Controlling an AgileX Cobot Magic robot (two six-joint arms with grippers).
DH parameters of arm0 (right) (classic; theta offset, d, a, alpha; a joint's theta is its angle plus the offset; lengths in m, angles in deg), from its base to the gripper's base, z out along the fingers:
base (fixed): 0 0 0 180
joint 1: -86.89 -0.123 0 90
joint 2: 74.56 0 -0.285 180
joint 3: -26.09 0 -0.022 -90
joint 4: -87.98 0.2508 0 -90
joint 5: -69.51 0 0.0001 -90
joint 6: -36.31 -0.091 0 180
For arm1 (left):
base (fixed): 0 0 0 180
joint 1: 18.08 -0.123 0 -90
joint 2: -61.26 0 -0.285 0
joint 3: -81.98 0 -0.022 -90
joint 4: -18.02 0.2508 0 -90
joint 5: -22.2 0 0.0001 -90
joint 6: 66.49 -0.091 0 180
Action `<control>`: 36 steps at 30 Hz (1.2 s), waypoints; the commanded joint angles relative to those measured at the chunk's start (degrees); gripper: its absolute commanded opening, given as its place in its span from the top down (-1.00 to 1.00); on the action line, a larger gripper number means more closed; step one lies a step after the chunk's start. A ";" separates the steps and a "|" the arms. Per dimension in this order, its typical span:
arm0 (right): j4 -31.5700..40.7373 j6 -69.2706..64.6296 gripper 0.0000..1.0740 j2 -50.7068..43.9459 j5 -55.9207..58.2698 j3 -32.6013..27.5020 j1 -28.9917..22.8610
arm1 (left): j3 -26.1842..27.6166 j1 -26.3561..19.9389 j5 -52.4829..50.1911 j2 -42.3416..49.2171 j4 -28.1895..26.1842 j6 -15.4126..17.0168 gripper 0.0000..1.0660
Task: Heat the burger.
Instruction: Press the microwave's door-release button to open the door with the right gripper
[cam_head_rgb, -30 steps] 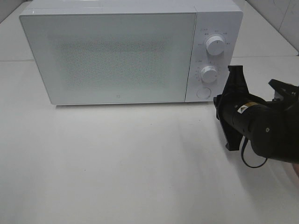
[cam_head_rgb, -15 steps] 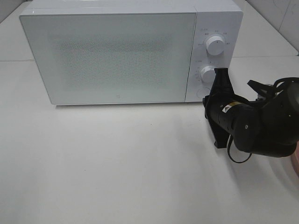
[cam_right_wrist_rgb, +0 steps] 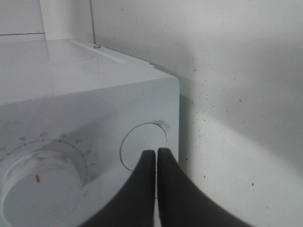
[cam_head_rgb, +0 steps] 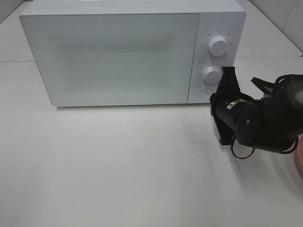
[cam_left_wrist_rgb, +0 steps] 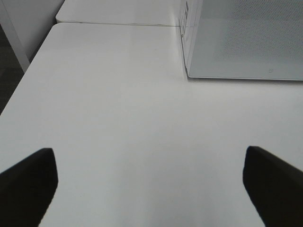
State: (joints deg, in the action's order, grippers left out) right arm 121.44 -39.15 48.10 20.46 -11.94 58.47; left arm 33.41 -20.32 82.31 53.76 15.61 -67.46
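One microwave [cam_head_rgb: 118, 56], door shut, in the high view; right gripper [cam_head_rgb: 214, 98] at its control panel. Left wrist view: left gripper [cam_left_wrist_rgb: 151, 189], fingers wide apart above the table [cam_left_wrist_rgb: 118, 118]. Right wrist view: fingers pressed together at the round button [cam_right_wrist_rgb: 142, 139]. No view shows the burger; its position and facing cannot be told.

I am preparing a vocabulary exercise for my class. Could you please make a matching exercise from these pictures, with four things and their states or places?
Things:
1. microwave door
2. left gripper
3. right gripper
4. upper knob

States or places:
a. shut, tips at the round button
b. closed
c. top of the control panel
d. open, over the white table

Pairs: 1-b, 2-d, 3-a, 4-c.
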 commanded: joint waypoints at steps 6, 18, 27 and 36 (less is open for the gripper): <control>-2.46 -0.17 1.00 2.29 -0.23 3.61 1.49 | -0.29 0.29 -0.69 1.55 -0.52 -0.06 -0.89; -3.21 -0.17 1.00 3.27 -0.46 4.64 2.98 | -0.29 0.29 -0.69 1.55 -0.52 -0.06 -0.89; -4.93 -1.03 1.00 4.41 -0.29 6.25 2.98 | -0.29 0.29 -0.69 1.55 -0.52 -0.06 -0.89; -3.38 0.40 1.00 4.41 -1.95 6.93 2.98 | -0.29 0.29 -0.69 1.55 -0.52 -0.06 -0.89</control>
State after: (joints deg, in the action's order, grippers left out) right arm 117.43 -39.95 52.63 21.15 -5.98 61.11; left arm 33.41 -20.32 82.31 53.76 15.50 -67.46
